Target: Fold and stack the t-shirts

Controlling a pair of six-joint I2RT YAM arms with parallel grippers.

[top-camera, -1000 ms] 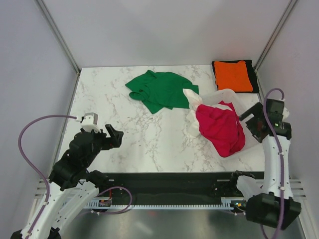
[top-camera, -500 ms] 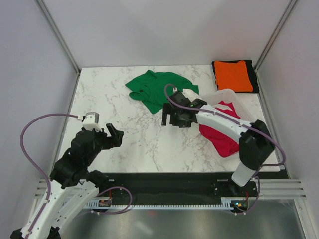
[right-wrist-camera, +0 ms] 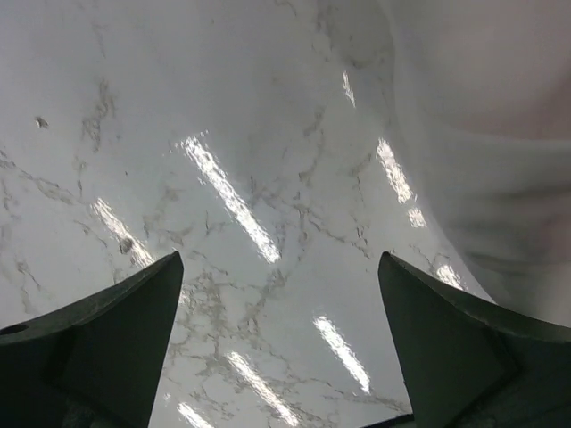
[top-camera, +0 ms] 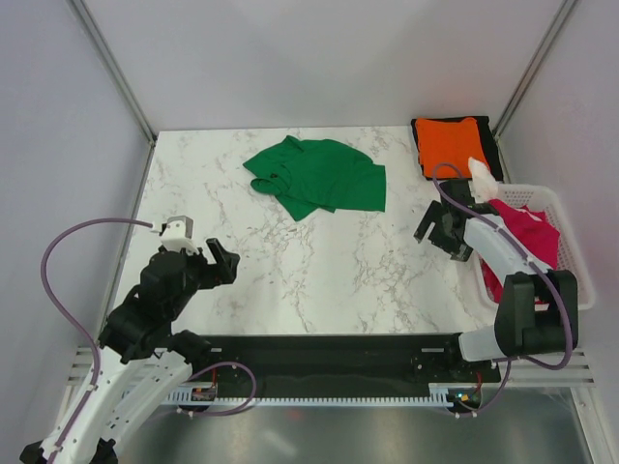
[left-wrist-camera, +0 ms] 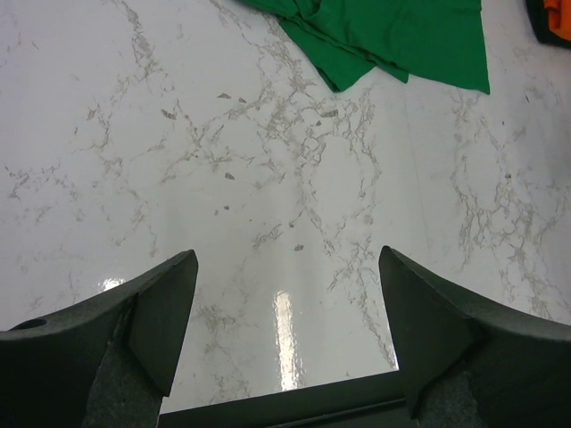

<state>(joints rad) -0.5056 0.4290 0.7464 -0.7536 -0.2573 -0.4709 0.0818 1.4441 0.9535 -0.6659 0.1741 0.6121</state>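
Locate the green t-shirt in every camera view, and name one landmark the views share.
Top external: the green t-shirt lies unfolded at the far centre of the marble tabletop.
Left wrist: the green t-shirt runs along the top edge, centre to right.
Right wrist: not in it.
Shared landmark: the veined marble tabletop, visible in all three views.

robotics lab test cell, not a home or shop. marble-look table (top-camera: 290, 261) is boxed in by plain pale panels (top-camera: 319, 58) on three sides, with metal frame posts (top-camera: 111, 68) at 11 and 1 o'clock. two white robot arms are bolted at the 6 o'clock edge, left arm (top-camera: 155, 300) and right arm (top-camera: 498, 246), a purple cable (top-camera: 106, 224) looping off each. black rail (top-camera: 329, 346) with exposed wiring runs along that edge. laundry props: green t-shirt (top-camera: 324, 174) loose toward 12, orange t-shirt (top-camera: 453, 145) folded at 1, white slotted basket (top-camera: 576, 261) at 3.
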